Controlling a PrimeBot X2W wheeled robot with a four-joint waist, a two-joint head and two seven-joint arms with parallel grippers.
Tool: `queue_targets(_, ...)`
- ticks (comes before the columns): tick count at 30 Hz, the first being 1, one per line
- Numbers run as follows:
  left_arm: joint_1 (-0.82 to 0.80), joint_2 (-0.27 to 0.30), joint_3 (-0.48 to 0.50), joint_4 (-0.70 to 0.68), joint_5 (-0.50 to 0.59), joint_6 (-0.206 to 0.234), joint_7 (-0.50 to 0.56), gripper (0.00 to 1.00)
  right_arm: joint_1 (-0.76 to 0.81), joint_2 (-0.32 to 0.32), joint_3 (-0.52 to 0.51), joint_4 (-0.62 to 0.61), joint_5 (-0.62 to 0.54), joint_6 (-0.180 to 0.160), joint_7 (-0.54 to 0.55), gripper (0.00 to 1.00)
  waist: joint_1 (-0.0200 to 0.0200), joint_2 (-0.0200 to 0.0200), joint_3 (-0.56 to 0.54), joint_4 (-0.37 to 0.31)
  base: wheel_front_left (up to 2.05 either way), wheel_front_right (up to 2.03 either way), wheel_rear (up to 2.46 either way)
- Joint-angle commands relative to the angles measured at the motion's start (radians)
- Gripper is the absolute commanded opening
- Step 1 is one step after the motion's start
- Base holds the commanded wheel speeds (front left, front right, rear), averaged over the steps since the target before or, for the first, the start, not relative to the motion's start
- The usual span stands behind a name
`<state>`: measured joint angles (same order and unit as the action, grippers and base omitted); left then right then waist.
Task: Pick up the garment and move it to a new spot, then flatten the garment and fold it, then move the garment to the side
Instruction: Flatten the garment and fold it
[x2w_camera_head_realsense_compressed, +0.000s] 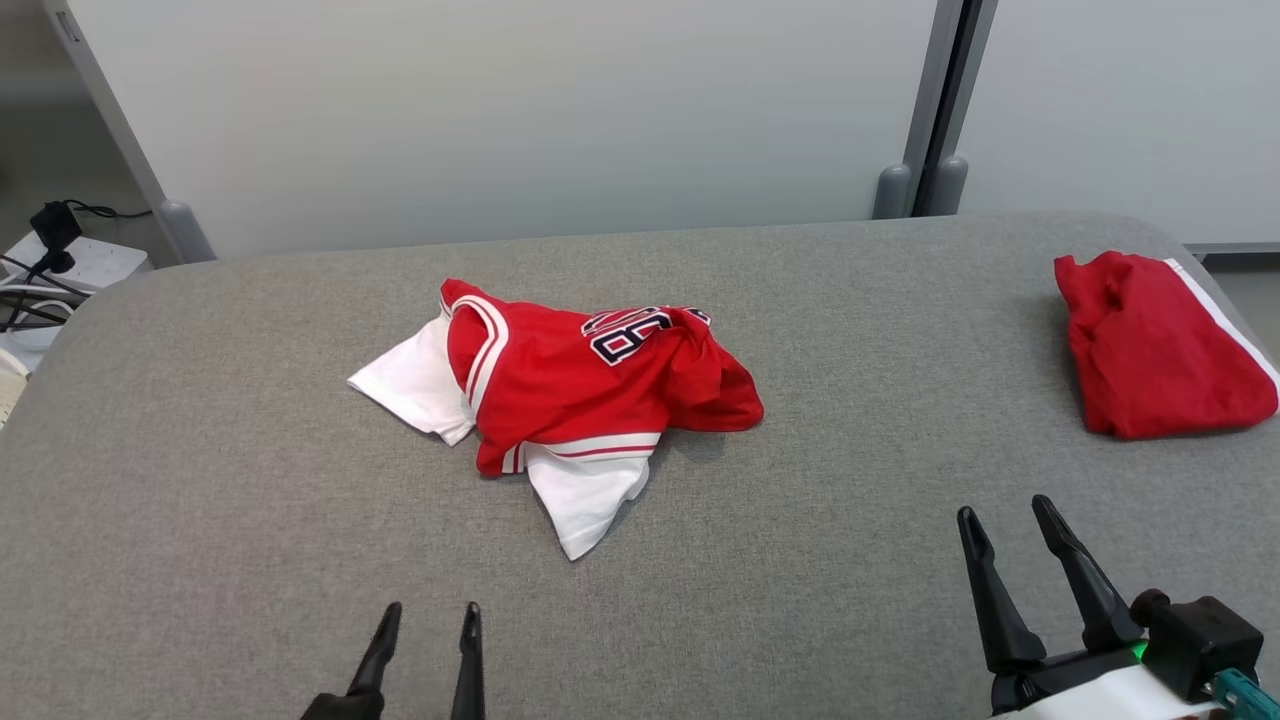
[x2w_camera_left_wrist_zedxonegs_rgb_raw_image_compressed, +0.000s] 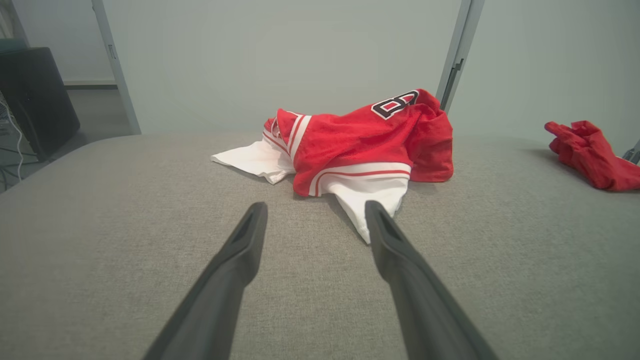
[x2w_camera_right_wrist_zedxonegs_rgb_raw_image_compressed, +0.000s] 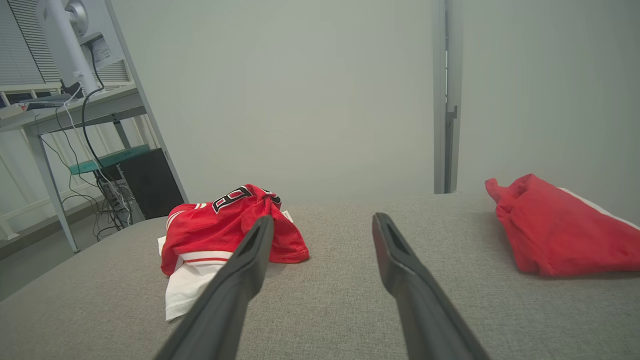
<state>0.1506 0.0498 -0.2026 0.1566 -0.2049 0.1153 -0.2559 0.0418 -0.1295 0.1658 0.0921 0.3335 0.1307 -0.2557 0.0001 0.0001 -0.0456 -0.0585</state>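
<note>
The garment (x2w_camera_head_realsense_compressed: 560, 385) is a crumpled red jersey with white sleeves, white trim and a dark number, lying in a heap on the middle of the grey table (x2w_camera_head_realsense_compressed: 250, 480). It also appears ahead of the fingers in the left wrist view as the garment (x2w_camera_left_wrist_zedxonegs_rgb_raw_image_compressed: 350, 145) and at the left in the right wrist view as the garment (x2w_camera_right_wrist_zedxonegs_rgb_raw_image_compressed: 220, 230). My left gripper (x2w_camera_head_realsense_compressed: 430, 610) is open near the front edge, short of the heap and empty. My right gripper (x2w_camera_head_realsense_compressed: 1005, 510) is open at the lower right, empty, well clear of the garment.
A second red garment with a white stripe (x2w_camera_head_realsense_compressed: 1160, 345) lies folded at the table's far right edge. Pale partition panels (x2w_camera_head_realsense_compressed: 500, 110) stand behind the table. Cables and a power strip (x2w_camera_head_realsense_compressed: 60, 265) sit off the left edge.
</note>
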Motion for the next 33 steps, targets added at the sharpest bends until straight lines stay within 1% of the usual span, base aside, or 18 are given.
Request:
queue_targets(1, -0.068, 0.001, 0.011, -0.001, -0.014, -0.004, -0.006, 1.00, -0.020, -0.016, 0.022, -0.030, 0.007, 0.000, -0.006, 1.00, -0.0001, -0.0001, 0.005, 0.000, 0.00, 0.00, 0.00)
queue_targets(8, -0.195, 0.000, -0.089, 0.145, -0.103, -0.008, -0.006, 1.00, -0.044, -0.023, 0.043, -0.034, 0.011, 0.000, -0.006, 1.00, -0.0001, -0.0001, 0.051, -0.015, 0.00, 0.00, 0.00)
queue_targets(12, -0.273, 0.000, -0.129, 0.238, -0.181, 0.013, -0.006, 1.00, -0.061, -0.032, 0.053, -0.033, 0.015, 0.000, -0.006, 1.00, -0.0001, -0.0001, 0.087, -0.034, 0.00, 0.00, 0.00)
queue_targets(16, -0.359, 0.000, -0.179, 0.346, -0.218, 0.033, -0.006, 1.00, -0.082, -0.041, 0.058, -0.036, 0.018, 0.000, -0.006, 1.00, -0.0001, -0.0001, 0.133, -0.049, 0.00, 0.00, 0.00)
queue_targets(22, -0.472, 0.000, -0.237, 0.488, -0.275, 0.041, -0.006, 1.00, -0.118, -0.052, 0.066, -0.042, 0.021, 0.000, -0.006, 1.00, -0.0001, -0.0001, 0.186, -0.072, 0.00, 0.00, 0.00)
queue_targets(27, -0.532, 0.000, -0.269, 0.544, -0.307, 0.045, -0.006, 1.00, -0.145, -0.060, 0.072, -0.045, 0.022, 0.000, -0.006, 1.00, -0.0001, -0.0001, 0.219, -0.086, 0.00, 0.00, 0.00)
queue_targets(33, -0.564, 0.000, -0.291, 0.585, -0.326, 0.052, -0.006, 1.00, -0.161, -0.064, 0.074, -0.046, 0.022, 0.000, -0.006, 1.00, -0.0001, -0.0001, 0.234, -0.093, 0.00, 0.00, 0.00)
